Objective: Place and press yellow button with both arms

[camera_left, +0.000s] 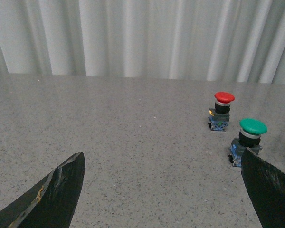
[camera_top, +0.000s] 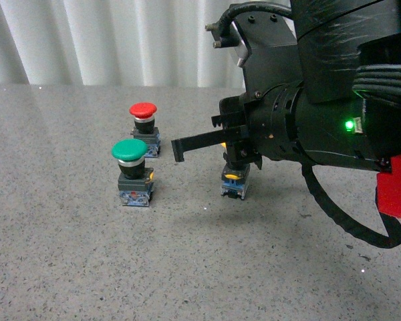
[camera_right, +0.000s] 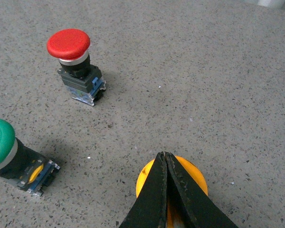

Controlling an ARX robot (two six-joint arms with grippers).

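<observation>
Yellow shows in two small patches under the right gripper: the cap of the yellow button, half hidden by the fingers, and lower down its tab. The button stands upright on the grey speckled table, to the right of the green button and the red button, apart from both. The right gripper's fingers meet tip to tip with nothing between them. Seen from its wrist, they lie across the cap, though whether they touch it cannot be told. The left gripper is spread wide and empty over bare table, and the yellow button does not show in its view.

By the look of it, the button is light, rigid and a little top-heavy, with a broad cap on a narrow body and a small base. A sideways nudge or an off-centre push could therefore tip it or slide it on the smooth table. The domed cap looks slick and is a poor place to grip. The better hold is probably the squarish black body or the base below the cap, pinched across its flat sides by one arm. That would leave the cap free for the other arm to push straight down on its middle.
</observation>
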